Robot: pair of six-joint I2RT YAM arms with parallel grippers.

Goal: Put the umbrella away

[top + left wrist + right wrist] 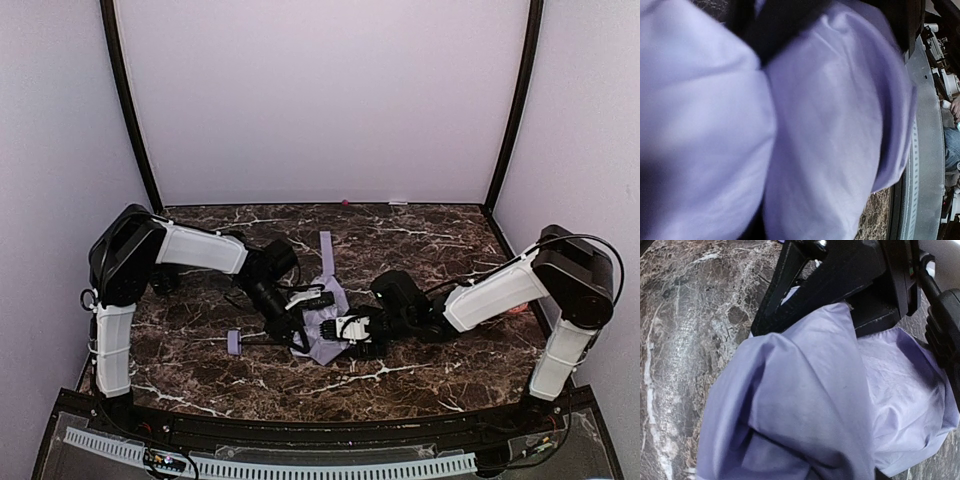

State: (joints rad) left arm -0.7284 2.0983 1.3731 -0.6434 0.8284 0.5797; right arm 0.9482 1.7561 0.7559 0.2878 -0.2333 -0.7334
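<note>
The umbrella (pixel 325 322) is lying crumpled in the middle of the table (pixel 430 380), between both grippers. The right gripper (pixel 352 328) is closing on its fabric. The left gripper (pixel 300 312) is sitting against the fabric, which is hiding its jaws, so its state cannot be told.

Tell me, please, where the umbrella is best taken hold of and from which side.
On the umbrella, probably the small handle, taken from above and across its width. It sticks out to the left of the crumpled fabric on a thin shaft, lying flat on the table and free of the folds; the loose fabric would likely bunch or slip.
</note>
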